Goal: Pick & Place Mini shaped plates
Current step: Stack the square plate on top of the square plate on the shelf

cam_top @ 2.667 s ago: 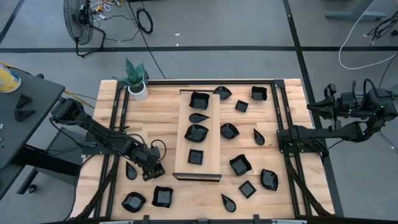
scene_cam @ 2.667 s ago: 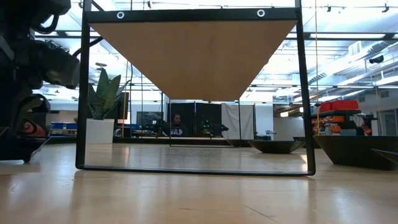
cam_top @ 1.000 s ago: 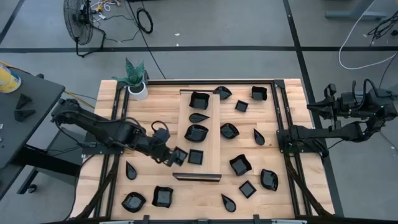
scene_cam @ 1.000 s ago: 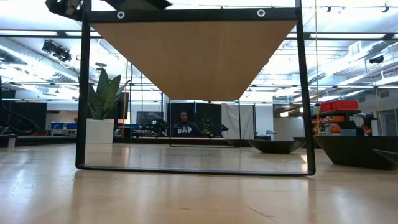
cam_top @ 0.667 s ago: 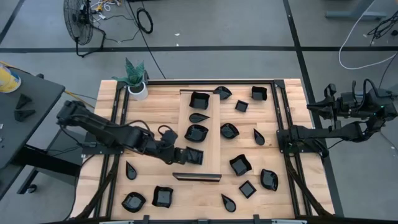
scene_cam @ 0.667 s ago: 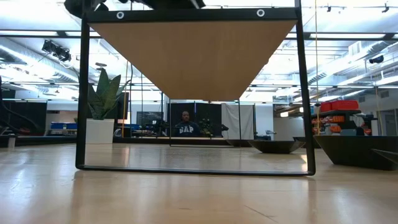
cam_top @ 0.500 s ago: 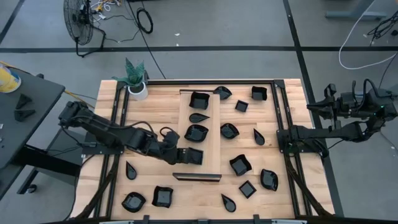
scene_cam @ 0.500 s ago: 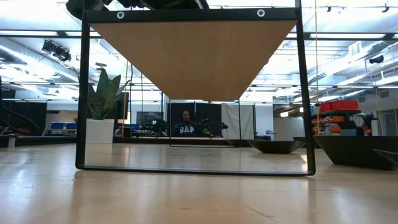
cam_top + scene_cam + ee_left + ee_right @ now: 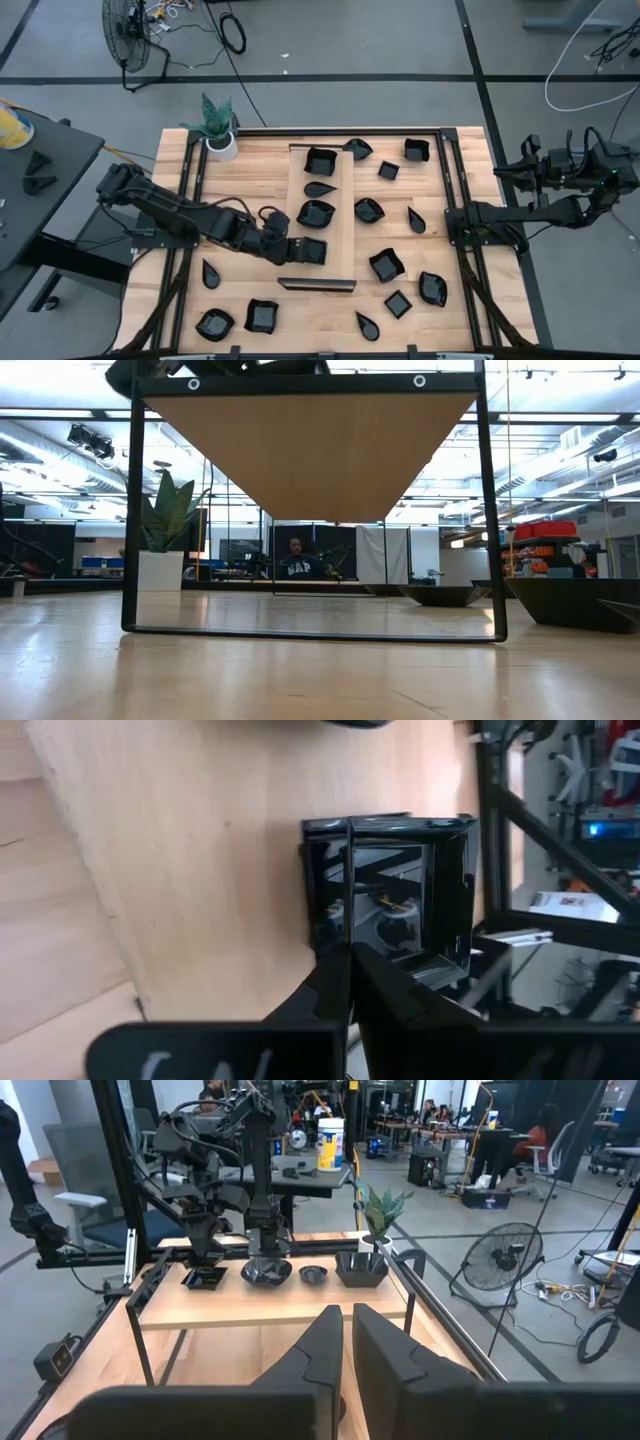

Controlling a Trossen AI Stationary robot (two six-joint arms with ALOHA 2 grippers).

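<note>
**Mini plates: four on the board, fifth at the left hand, the rest loose on the table**

1. Front table edge (nearest in the high view). Loose black plates: a wavy bowl (image 9: pixel 214 324), a square bowl (image 9: pixel 261 316), a teardrop (image 9: pixel 367 325), a small square (image 9: pixel 398 304), a leaf (image 9: pixel 433 288) and a slim teardrop (image 9: pixel 211 274). All glossy, dark and thin-walled; none yet moved to the board, as I judge it.

2. Middle band. The left hand (image 9: pixel 292 250) is at the near end of the long pale wooden board (image 9: pixel 340 212), its fingers clenched on the rim of a small square plate (image 9: pixel 313 251). The left wrist view shows that plate (image 9: pixel 390 885) with one finger (image 9: pixel 335 982) inside its wall, resting on another small square plate; hard, mirror-like glaze, straight sides, sharp corners. This placement looks all but done; letting go remains.

3. Board, further back. A wavy bowl (image 9: pixel 316 213), a flat teardrop (image 9: pixel 321 188) and a deep square bowl (image 9: pixel 320 160), in a row. Board matte, fine-grained, raised on a black frame.

4. Right half of the table (image 9: pixel 250 190). About eight more loose plates, among them a wavy bowl (image 9: pixel 386 265), a round bowl (image 9: pixel 368 210) and a square (image 9: pixel 416 150). Table of pale planks.

5. Far corner. A white pot with a green plant (image 9: pixel 220 135).

6. Off the table's right edge. The right hand (image 9: pixel 345 1342) waits, fingers closed together, grasping nothing.

Judgement: roughly a quarter placed; most remains.
</note>
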